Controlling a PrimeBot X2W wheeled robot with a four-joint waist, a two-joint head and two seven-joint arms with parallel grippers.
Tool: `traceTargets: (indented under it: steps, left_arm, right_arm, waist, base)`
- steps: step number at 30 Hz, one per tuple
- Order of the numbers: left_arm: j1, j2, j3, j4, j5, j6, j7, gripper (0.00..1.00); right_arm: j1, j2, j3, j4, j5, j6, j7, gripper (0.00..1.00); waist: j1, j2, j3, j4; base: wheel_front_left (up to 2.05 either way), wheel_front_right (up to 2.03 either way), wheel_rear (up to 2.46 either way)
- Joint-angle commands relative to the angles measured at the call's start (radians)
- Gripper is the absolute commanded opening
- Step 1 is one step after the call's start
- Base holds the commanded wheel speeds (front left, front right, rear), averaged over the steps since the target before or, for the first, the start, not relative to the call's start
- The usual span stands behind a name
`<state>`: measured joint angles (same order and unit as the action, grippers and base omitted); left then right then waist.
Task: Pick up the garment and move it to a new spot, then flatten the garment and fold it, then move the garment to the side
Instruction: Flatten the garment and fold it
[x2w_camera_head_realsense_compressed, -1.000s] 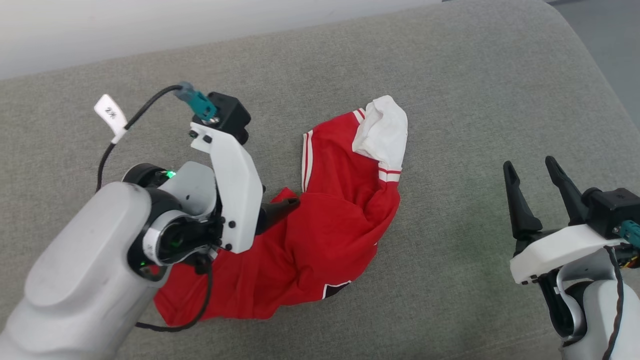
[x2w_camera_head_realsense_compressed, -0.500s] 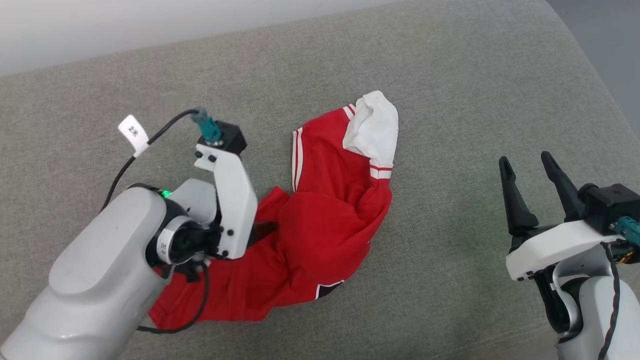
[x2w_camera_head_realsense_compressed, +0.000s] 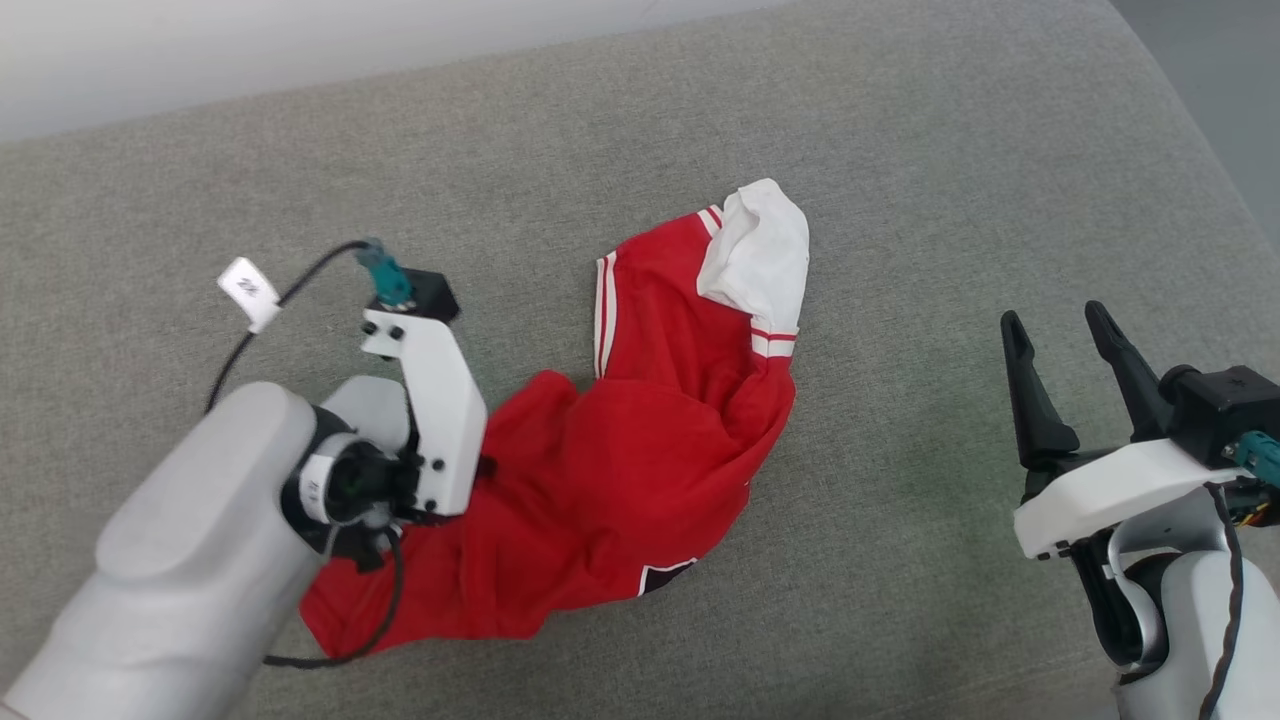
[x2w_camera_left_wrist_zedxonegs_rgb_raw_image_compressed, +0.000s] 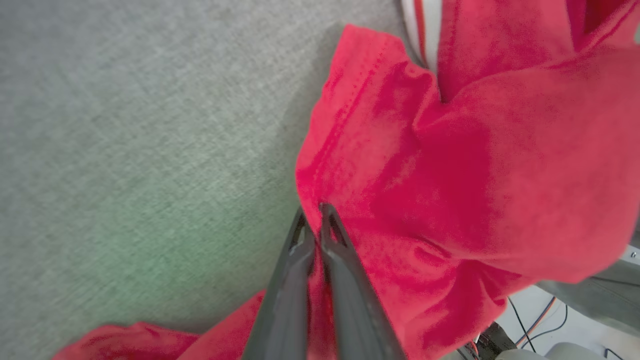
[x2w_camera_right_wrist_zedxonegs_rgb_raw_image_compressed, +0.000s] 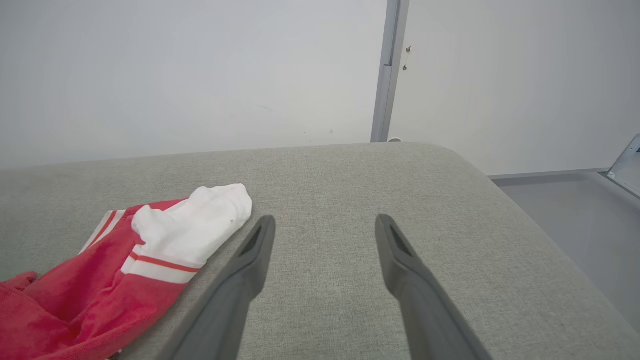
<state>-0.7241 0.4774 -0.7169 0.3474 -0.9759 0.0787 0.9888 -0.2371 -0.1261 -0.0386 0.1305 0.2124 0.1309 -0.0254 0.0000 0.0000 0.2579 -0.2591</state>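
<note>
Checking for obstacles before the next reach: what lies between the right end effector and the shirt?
Only bare grey cushion separates the right end effector from the shirt, seen in the head view.

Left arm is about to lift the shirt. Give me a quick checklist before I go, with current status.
1. Left gripper shut on the garment: ok, red fabric sits between its fingers near an edge.
2. Number of layers pinched: cannot tell.
3. Right gripper open and apart from the garment: ok.
4. Left wrist cable free of the fabric: cannot tell, it loops across the lower corner in the head view.
5. Room on the grey cushion for a new spot: ok.
</note>
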Motion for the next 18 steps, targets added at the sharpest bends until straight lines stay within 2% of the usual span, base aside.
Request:
traceTargets:
  steps: [1,8,18]
  left_arm:
    - [-0.012,0.004,0.012,0.007,-0.003,0.003,-0.011,0.0]
    - [-0.068,0.047,0.065,0.05,0.032,-0.003,-0.101,0.0]
    - [-0.159,0.144,0.148,0.151,0.064,-0.003,-0.211,0.0]
  right_arm:
    - [-0.01,-0.002,-0.003,-0.003,0.007,0.0,-0.004,1.0]
    - [-0.007,0.002,-0.013,-0.009,0.003,0.0,-0.003,1.0]
    - [-0.001,0.01,-0.013,-0.017,-0.005,0.0,0.004,1.0]
  waist:
    - [0.0,0.0,0.0,0.002]
    - [0.0,0.0,0.001,0.015]
    - [0.0,0.0,0.0,0.027]
  base:
    - [0.0,0.0,0.0]
    - [0.0,0.0,0.0]
    - [0.0,0.0,0.0]
